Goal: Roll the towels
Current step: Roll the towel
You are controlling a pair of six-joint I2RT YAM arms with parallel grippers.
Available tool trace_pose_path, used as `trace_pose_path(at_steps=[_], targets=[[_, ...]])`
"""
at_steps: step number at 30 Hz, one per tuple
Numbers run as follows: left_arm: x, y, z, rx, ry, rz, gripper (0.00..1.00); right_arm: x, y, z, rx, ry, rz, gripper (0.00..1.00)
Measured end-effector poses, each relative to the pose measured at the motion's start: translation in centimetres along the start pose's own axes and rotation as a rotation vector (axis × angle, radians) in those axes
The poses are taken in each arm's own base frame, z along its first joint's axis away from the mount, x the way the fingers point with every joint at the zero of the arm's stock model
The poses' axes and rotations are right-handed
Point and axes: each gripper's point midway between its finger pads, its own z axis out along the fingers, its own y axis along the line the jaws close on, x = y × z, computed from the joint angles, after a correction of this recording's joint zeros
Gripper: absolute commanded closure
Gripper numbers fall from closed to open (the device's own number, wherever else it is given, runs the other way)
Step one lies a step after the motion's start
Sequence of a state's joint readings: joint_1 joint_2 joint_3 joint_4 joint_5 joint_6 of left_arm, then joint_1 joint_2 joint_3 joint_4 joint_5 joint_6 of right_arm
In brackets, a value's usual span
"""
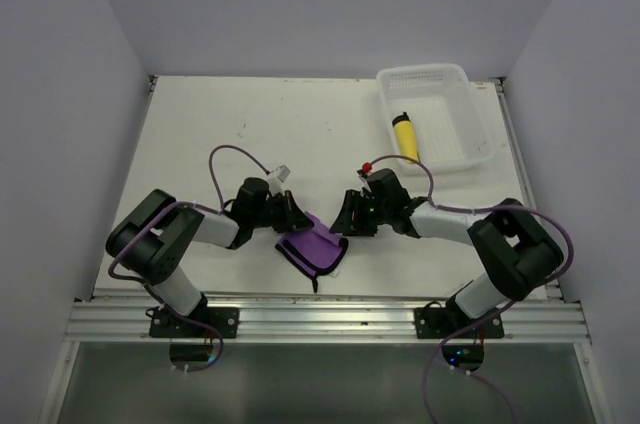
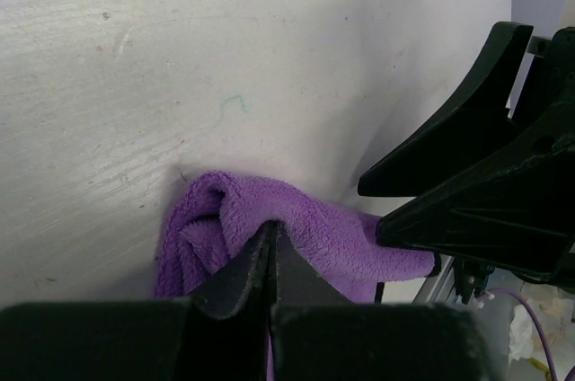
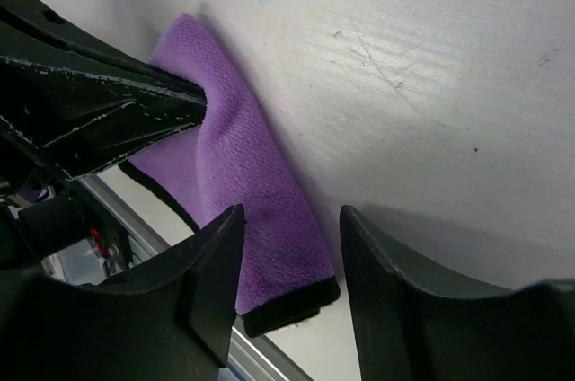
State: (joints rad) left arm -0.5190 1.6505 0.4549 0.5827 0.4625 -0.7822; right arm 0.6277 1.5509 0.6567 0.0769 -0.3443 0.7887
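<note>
The purple towel (image 1: 312, 248) lies partly rolled near the table's front edge, between the two grippers. My left gripper (image 1: 296, 218) is shut on its left end; the left wrist view shows the closed fingertips (image 2: 269, 239) pinching a fold of purple towel (image 2: 310, 233). My right gripper (image 1: 345, 219) is open at the towel's right end; in the right wrist view its fingers (image 3: 220, 260) straddle the black-edged end of the towel (image 3: 260, 210) without touching it. The yellow towel (image 1: 405, 136) lies rolled up in the white basket (image 1: 470, 139).
The white perforated basket stands at the table's back right. The metal rail (image 1: 320, 319) runs along the front edge just below the towel. Grey walls enclose the table on the left, back and right.
</note>
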Motion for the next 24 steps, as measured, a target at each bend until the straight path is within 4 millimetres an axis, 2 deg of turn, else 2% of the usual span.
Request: trace_pose_path(at_steps=[24], targets=[[0.0,0.1,-0.1,-0.004,-0.004,-0.001,1.00,2.6,1.1,0.5,-0.096,0.051,0.018,0.45]])
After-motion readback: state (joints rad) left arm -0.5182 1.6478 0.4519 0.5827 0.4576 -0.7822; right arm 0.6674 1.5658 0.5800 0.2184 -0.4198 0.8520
